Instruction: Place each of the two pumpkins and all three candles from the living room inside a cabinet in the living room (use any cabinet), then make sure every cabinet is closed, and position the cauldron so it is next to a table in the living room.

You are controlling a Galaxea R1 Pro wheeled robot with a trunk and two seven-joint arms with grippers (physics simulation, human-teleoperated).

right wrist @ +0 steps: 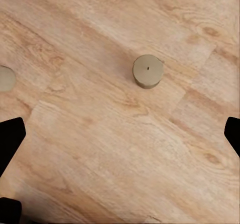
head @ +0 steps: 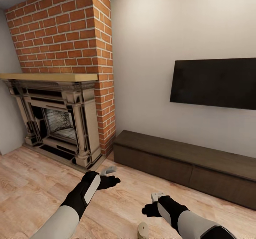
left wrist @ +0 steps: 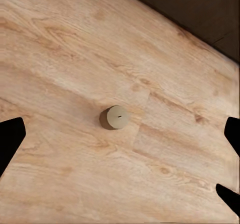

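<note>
A candle (right wrist: 148, 71) stands upright on the wood floor (right wrist: 100, 134) below the right gripper (right wrist: 120, 134), whose fingers are spread wide, holding nothing. The left gripper (left wrist: 120, 134) hovers equally open above a candle too. Ahead stands the closed cabinet (head: 185, 160).

Brick fireplace (head: 60, 89), wall-mounted television (head: 213, 82), wooden floor (head: 28, 192).

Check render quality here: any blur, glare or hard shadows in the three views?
Head view: sharp, even light, no glare on the TV; wide-angle lean on the brick chimney. Left wrist view: candle crisp, only a faint shadow beside it on the floor. Right wrist view: candle crisp, soft contact shadow; a second candle is cut by the frame edge.
</note>
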